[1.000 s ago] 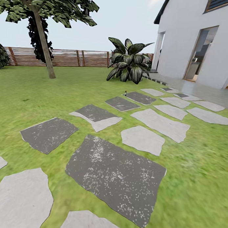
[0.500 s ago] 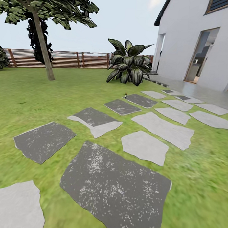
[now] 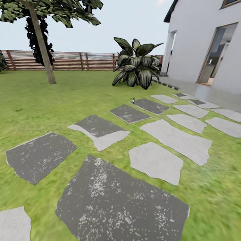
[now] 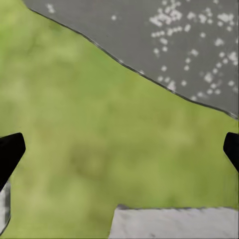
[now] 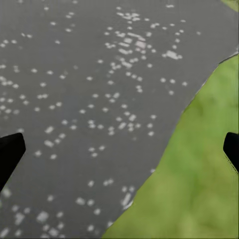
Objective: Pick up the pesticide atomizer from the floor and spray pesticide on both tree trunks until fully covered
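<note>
Your pesticide atomizer (image 3: 133, 100) stands upright on the grass floor (image 3: 48, 97), at the left corner of a dark stepping stone (image 3: 150, 106) far up the path; at this range it is tiny, so its label cannot be made out. One tree (image 3: 51, 7) rises at the lawn's far left, its tree trunk (image 3: 42, 48) leaning slightly, in front of the slatted fence (image 3: 81, 61). A broad-leaved shrub (image 3: 136, 65) sits beyond the atomizer, near the white house (image 3: 206, 40).

Your left gripper (image 4: 119, 149) hangs over grass between two stones, fingertips spread wide, nothing between them. Your right gripper (image 5: 119, 149) hangs over the edge of a speckled dark stone (image 5: 89, 109), likewise spread wide and empty.
</note>
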Motion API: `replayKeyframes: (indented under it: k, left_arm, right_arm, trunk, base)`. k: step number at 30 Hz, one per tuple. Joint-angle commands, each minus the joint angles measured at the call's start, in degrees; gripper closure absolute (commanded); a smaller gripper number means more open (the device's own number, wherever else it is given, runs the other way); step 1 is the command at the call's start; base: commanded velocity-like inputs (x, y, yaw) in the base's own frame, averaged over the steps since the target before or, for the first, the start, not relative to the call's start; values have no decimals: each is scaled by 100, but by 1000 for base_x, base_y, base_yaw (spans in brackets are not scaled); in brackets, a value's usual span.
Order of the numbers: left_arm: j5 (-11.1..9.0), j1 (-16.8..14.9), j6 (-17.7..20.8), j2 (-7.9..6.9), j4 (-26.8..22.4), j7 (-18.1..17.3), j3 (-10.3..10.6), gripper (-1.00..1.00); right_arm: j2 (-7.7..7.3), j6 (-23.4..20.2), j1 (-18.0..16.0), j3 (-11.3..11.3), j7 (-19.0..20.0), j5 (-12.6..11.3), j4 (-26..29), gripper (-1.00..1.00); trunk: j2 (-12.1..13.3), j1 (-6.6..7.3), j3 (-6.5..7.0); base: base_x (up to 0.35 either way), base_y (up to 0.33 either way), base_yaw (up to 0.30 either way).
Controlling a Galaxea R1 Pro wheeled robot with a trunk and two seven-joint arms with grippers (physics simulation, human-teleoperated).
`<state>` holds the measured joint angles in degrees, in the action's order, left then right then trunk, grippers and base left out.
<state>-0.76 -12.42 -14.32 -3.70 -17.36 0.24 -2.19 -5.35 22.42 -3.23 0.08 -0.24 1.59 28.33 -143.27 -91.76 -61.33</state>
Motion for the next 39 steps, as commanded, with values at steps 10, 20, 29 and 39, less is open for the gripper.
replayKeyframes:
  k: [10, 20, 29, 39]
  left_arm:
    - [-9, -5, -19, 1, 5, 3, -10, -100]
    - [-10, -2, -19, 1, 5, 3, -10, -100]
    - [-8, 0, -19, 1, 5, 3, -10, -100]
    - [-4, -3, -19, 1, 5, 3, -10, -100]
  right_arm:
    - [-1, 16, -2, 1, -2, 17, -3, -100]
    - [-1, 16, -2, 1, -2, 17, -3, -100]
    - [-1, 16, -2, 1, -2, 17, -3, -100]
    - [-1, 16, -2, 1, -2, 17, -3, -100]
  trunk:
    - [-2, -2, -5]
    - [-2, -2, -5]
    - [-2, -2, -5]
    - [-2, -2, -5]
  base:
    - [340, 0, 0]
    - [340, 0, 0]
    - [340, 0, 0]
    - [340, 0, 0]
